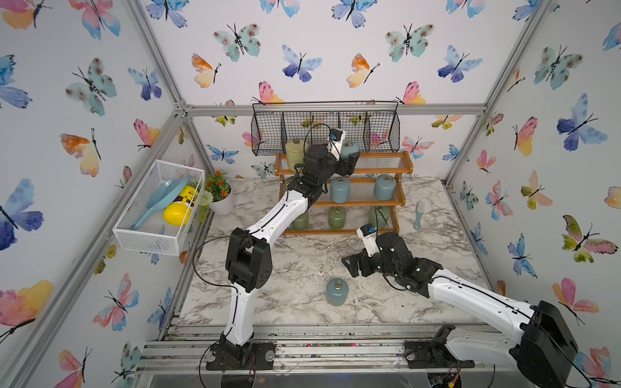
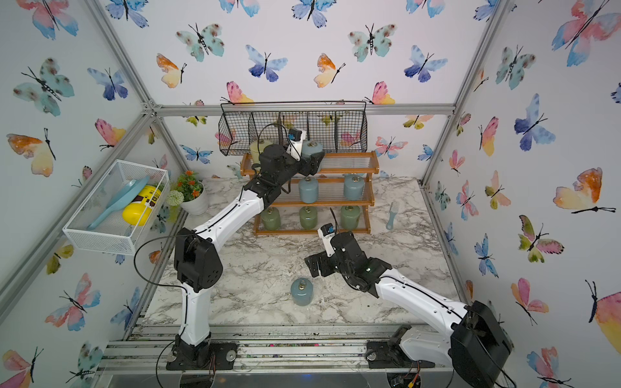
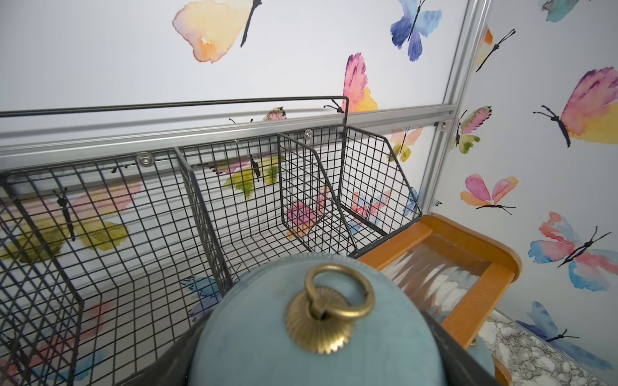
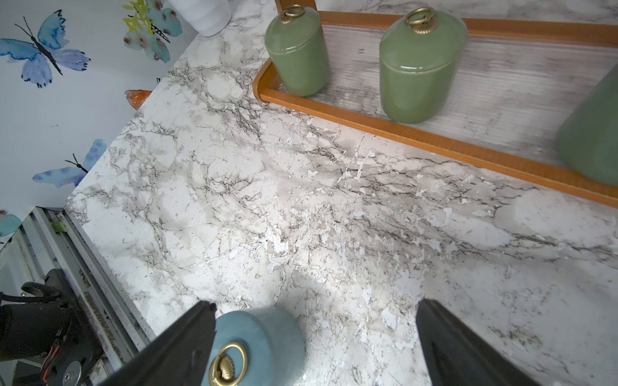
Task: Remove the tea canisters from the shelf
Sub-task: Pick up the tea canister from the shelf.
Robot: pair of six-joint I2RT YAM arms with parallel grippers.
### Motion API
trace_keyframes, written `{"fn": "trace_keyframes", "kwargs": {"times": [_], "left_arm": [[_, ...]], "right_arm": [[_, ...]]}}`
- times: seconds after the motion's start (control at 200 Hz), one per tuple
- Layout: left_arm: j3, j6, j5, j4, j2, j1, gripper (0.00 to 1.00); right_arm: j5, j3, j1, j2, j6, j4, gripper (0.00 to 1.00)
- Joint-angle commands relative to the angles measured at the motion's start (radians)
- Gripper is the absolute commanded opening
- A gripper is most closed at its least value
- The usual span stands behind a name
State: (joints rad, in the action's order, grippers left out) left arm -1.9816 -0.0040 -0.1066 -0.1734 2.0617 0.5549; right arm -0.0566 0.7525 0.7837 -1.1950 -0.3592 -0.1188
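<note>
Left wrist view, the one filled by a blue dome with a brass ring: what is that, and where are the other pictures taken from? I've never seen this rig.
That dome is the lid of a blue canister, seen by a camera on the left arm's wrist. The left claw is shut on it on the shelf's top tier. The two wide pictures come from one overhead stereo camera and show both robot arms. The last is the right arm's wrist camera: the right claw is open over the table, holding nothing, near a second blue canister standing there. Also on the shelf: a yellow canister, blue ones on the middle tier, green ones on the bottom.
</note>
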Motion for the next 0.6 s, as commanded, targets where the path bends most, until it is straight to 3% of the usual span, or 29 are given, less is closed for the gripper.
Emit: {"fn": "trace_keyframes", "kwargs": {"times": [0.0, 0.25, 0.596], "left_arm": [[0.042, 0.004, -0.039, -0.088, -0.156, -0.004, 0.74], [0.307, -0.005, -0.030, -0.134, -0.358, -0.002, 0.74], [0.773, -0.045, 0.075, -0.168, -0.697, -0.002, 0.74]], "right_arm": [[0.020, -0.005, -0.009, 0.026, -0.010, -0.002, 1.00], [0.033, 0.013, -0.014, 0.032, 0.008, -0.021, 1.00], [0.052, 0.049, -0.030, 0.041, 0.045, -0.053, 1.00]]}}
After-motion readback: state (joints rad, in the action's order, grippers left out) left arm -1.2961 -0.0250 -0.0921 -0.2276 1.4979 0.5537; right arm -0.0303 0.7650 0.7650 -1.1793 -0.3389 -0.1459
